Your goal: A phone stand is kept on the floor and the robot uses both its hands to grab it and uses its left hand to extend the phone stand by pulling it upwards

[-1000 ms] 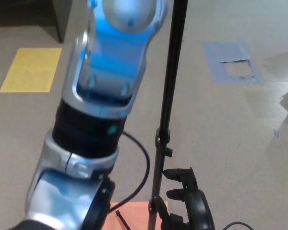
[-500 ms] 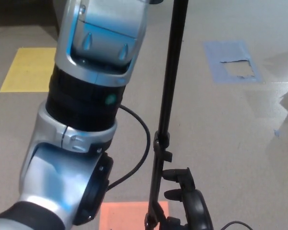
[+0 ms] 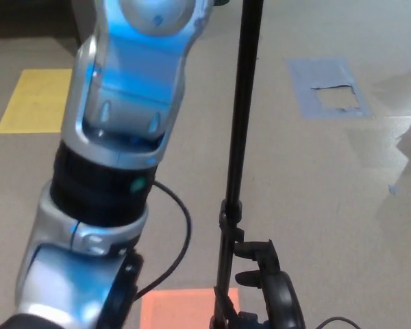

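The stand rises upright from the floor, a thin black pole running from the bottom of the view, beside an orange patch, up past the top edge. Partway up sits a clamp collar, which looks like the joint where the upper tube slides out of the lower one. That would explain the split of work: one robot hand steadies the lower tube below the collar so the base stays down, while the other is now letting go of the upper tube.

The right robot hand is low, just right of the pole and under the collar. Two black fingers reach leftward toward the lower tube, with their tips right at the pole. They are curled partway, not spread wide. Whether they actually pinch the tube or only rest against it I cannot tell, since the contact point is hidden behind the pole.

The left arm, silver and blue with a black cable looping from it, fills the left of the view and reaches up beyond the top edge. Its robot hand is out of the picture, so its fingers and any hold on the upper tube cannot be seen.

A yellow patch lies toward the far left of the floor and a blue taped patch toward the far right, both well apart from the stand.
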`<state>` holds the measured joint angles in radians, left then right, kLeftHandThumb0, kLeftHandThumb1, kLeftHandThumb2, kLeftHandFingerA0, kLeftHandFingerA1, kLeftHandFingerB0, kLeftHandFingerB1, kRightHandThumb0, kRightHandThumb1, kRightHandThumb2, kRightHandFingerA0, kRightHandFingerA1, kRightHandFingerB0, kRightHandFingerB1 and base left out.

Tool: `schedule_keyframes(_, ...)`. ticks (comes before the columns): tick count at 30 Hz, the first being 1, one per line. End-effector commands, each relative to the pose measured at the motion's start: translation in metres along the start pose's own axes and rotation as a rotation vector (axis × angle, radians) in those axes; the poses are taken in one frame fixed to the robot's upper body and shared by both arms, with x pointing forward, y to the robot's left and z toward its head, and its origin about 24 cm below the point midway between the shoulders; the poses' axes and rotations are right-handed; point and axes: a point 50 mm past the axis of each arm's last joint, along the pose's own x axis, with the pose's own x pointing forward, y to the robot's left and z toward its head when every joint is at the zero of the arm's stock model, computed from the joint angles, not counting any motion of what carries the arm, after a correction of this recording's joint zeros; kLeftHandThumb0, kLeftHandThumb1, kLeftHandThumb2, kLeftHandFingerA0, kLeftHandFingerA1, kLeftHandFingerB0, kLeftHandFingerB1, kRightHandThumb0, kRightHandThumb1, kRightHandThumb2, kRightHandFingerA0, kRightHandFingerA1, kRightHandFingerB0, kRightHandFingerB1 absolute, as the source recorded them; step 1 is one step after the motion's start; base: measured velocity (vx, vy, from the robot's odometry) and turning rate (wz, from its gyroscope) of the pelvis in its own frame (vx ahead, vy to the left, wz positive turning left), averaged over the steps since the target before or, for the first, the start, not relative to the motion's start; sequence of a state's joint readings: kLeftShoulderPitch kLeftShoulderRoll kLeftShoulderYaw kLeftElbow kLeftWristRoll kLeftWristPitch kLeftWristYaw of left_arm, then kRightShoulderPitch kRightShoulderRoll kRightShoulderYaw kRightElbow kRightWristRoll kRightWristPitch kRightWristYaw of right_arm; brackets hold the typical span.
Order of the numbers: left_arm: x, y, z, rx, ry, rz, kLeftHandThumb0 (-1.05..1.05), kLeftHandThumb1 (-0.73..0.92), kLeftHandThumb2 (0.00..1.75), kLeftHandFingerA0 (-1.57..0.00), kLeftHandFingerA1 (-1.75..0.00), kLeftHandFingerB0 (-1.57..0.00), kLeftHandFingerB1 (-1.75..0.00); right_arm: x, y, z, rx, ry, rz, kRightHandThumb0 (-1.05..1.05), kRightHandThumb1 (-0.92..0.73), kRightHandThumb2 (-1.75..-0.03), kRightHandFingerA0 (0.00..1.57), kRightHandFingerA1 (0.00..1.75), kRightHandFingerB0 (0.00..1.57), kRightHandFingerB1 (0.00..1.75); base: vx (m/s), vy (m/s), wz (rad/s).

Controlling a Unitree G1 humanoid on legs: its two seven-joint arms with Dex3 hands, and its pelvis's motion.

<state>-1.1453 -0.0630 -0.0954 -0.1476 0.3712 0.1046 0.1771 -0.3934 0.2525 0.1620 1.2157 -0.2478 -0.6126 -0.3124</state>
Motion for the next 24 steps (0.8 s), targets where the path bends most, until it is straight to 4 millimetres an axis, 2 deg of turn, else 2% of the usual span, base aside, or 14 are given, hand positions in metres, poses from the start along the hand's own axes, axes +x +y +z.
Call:
schedule_keyframes(1, -0.077, 0.011, -0.030, 0.086, 0.332, -0.441, -0.98, 0.49, 0.92, 0.00, 0.00, 0.00, -0.01, -0.004, 0.013, 0.005, 0.088, -0.019, -0.015, -0.58, -0.34, -1.03, 1.57, 1.42, 1.57, 1.42, 0.00, 0.000, 0.00)
schedule_keyframes(3, -0.088, 0.013, -0.033, 0.079, 0.362, -0.431, -0.98, 0.49, 0.92, 0.00, 0.00, 0.00, -0.01, -0.001, 0.008, 0.007, 0.060, -0.034, -0.035, -0.58, -0.34, -1.03, 1.57, 1.42, 1.57, 1.42, 0.00, 0.000, 0.00)
schedule_keyframes(7, -0.142, 0.014, -0.037, 0.117, 0.474, -0.552, -1.05, 0.57, 1.01, 0.00, -0.10, 0.00, 0.00, -0.002, -0.004, 0.005, 0.065, -0.050, -0.045, -0.53, -0.30, -1.01, 1.51, 1.38, 1.52, 1.37, 0.00, 0.000, 0.00)
schedule_keyframes(8, -0.155, 0.013, -0.037, 0.121, 0.496, -0.576, -1.04, 0.56, 1.00, 0.00, -0.11, 0.00, 0.00, -0.002, -0.007, 0.004, 0.053, -0.041, -0.042, -1.05, -0.66, -1.12, 1.53, 1.37, 1.28, 1.20, 0.00, 0.000, 0.00)
schedule_keyframes(9, -0.169, 0.014, -0.036, 0.117, 0.524, -0.592, -1.04, 0.56, 1.01, 0.00, -0.08, 0.00, 0.00, -0.001, -0.011, 0.002, 0.016, -0.032, -0.023, -0.42, -0.20, -0.95, 1.38, 1.27, 1.42, 1.28, 0.00, 0.000, 0.00)
schedule_keyframes(11, -0.184, 0.015, -0.036, 0.110, 0.560, -0.598, -1.05, 0.57, 1.02, 0.00, -0.06, 0.00, 0.00, -0.001, -0.016, 0.000, -0.040, -0.033, 0.002, -0.42, -0.18, -0.94, 1.38, 1.27, 1.42, 1.27, 0.00, 0.000, 0.00)
schedule_keyframes(12, -0.193, 0.018, -0.034, 0.119, 0.591, -0.596, -1.05, 0.58, 1.01, 0.00, 0.00, 0.00, -0.03, -0.003, -0.018, -0.002, -0.048, -0.035, 0.004, -1.05, -0.53, -0.94, 1.32, 1.20, 1.28, 1.13, 0.00, 0.000, 0.00)
schedule_keyframes(13, -0.206, 0.022, -0.033, 0.120, 0.627, -0.578, -0.98, 0.87, 0.67, 0.00, 0.00, 0.00, 0.00, -0.005, -0.023, -0.005, -0.055, -0.031, 0.008, -1.05, -0.37, -0.93, 1.37, 1.16, 0.92, 0.88, 0.00, 0.000, 0.00)
schedule_keyframes(14, -0.217, 0.025, -0.032, 0.117, 0.657, -0.557, -0.98, 0.87, 0.67, 0.00, 0.00, 0.00, 0.00, -0.005, -0.027, -0.008, -0.061, -0.025, 0.011, -1.05, -0.37, -0.93, 1.37, 1.16, 0.92, 0.88, 0.00, 0.000, 0.00)
schedule_keyframes(15, -0.225, 0.027, -0.031, 0.100, 0.689, -0.524, -1.05, 0.77, 1.16, 0.00, -0.12, 0.00, -0.05, -0.006, -0.030, -0.009, -0.084, -0.019, 0.010, -1.05, -0.61, -0.62, 1.15, 0.99, 0.93, 0.93, 0.00, 0.000, 0.00)
schedule_keyframes(18, -0.261, 0.032, -0.023, 0.052, 0.789, -0.447, -1.05, 0.82, 1.17, 0.00, -0.10, 0.00, -0.02, -0.012, -0.037, -0.019, -0.166, 0.010, 0.041, -1.05, -0.56, -0.65, 0.80, 1.01, 0.45, 0.94, 0.00, 0.000, 0.00)
schedule_keyframes(21, -0.290, 0.037, -0.016, 0.032, 0.874, -0.419, -1.05, 0.83, 1.16, 0.00, -0.10, 0.00, -0.01, -0.018, -0.041, -0.026, -0.172, 0.034, 0.082, -1.05, -0.55, -0.63, 0.56, 1.07, 0.24, 0.91, 0.00, 0.000, 0.00)
schedule_keyframes(22, -0.304, 0.040, -0.012, 0.034, 0.922, -0.404, -1.05, 0.84, 1.17, 0.00, -0.08, 0.00, 0.00, -0.022, -0.046, -0.029, -0.205, 0.036, 0.091, -0.38, 0.08, -0.78, 0.45, 0.79, 0.26, 0.69, 0.00, 0.000, 0.00)
schedule_keyframes(24, -0.315, 0.044, -0.007, 0.044, 0.958, -0.392, -1.05, 0.84, 1.17, 0.00, -0.08, 0.00, 0.00, -0.025, -0.050, -0.032, -0.235, 0.035, 0.097, -0.38, 0.08, -0.78, 0.45, 0.79, 0.26, 0.69, 0.00, 0.000, 0.00)
